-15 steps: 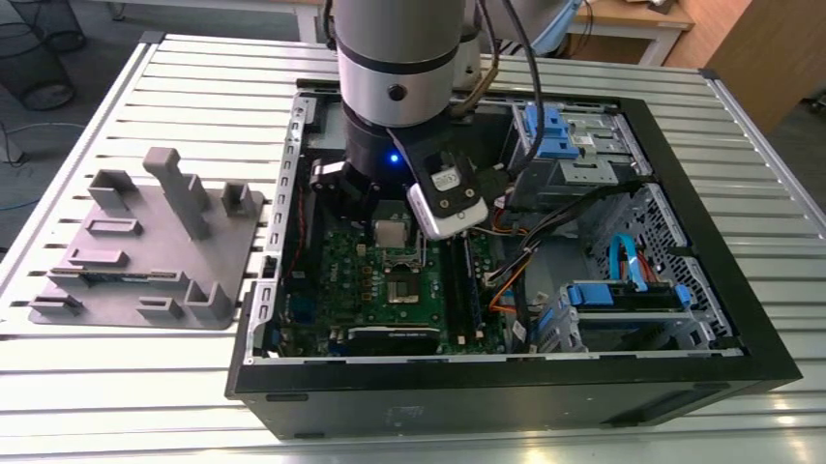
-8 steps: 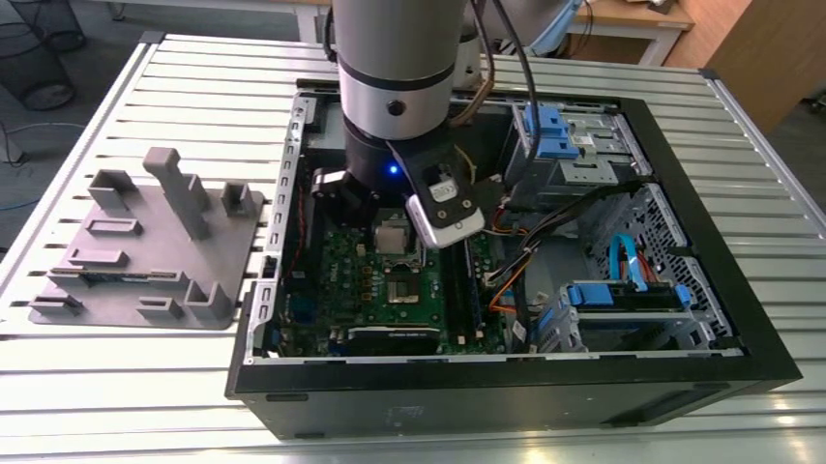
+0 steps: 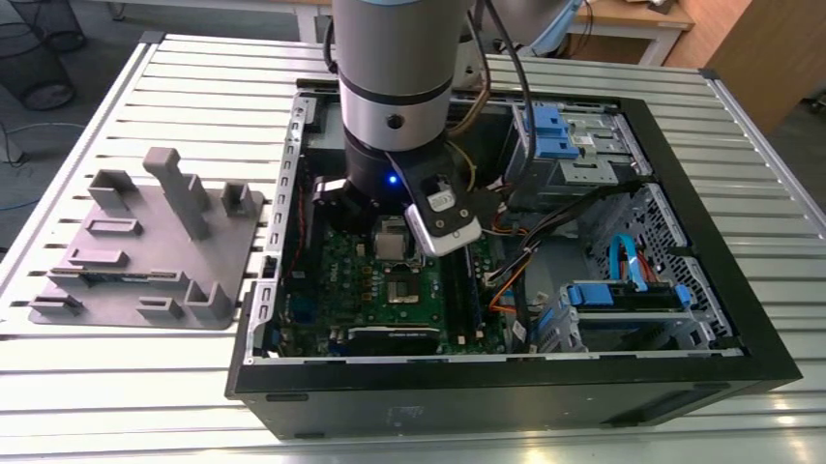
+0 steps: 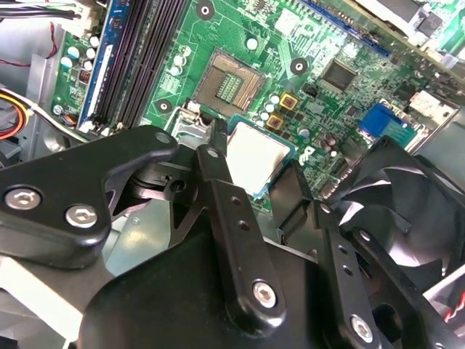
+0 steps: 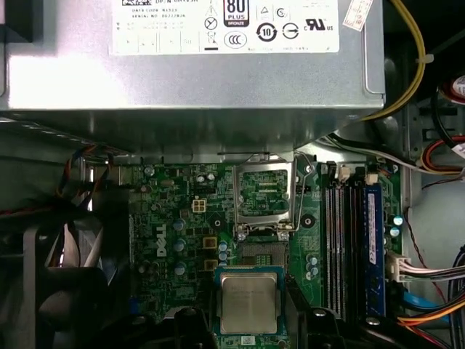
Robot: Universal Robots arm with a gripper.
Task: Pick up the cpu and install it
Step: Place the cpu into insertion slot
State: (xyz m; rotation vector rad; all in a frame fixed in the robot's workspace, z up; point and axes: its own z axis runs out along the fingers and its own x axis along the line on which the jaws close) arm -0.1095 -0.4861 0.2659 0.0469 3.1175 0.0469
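End effector [image 4: 254,166] clamped on cpu [image 4: 256,154], held just above board [image 4: 341,43]. In exterior view, socket [image 3: 402,290] at 6 o'clock from cpu. Risk: cpu lands crooked or off spot, bends tiny socket pins. Weak squeeze: cpu slips out.

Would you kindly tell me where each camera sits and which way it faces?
Exterior view: off the arm, high, looking down into the open black computer case on the slatted metal table; the silver-grey arm shows.
First wrist view: on the arm, facing the green motherboard and grey power-supply box; the black gripper frames the small silver-topped cpu.
Second wrist view: on the arm, looking obliquely past the gripper's black links at that board.
Shared: both wrist views show the cpu gripped near the empty socket.
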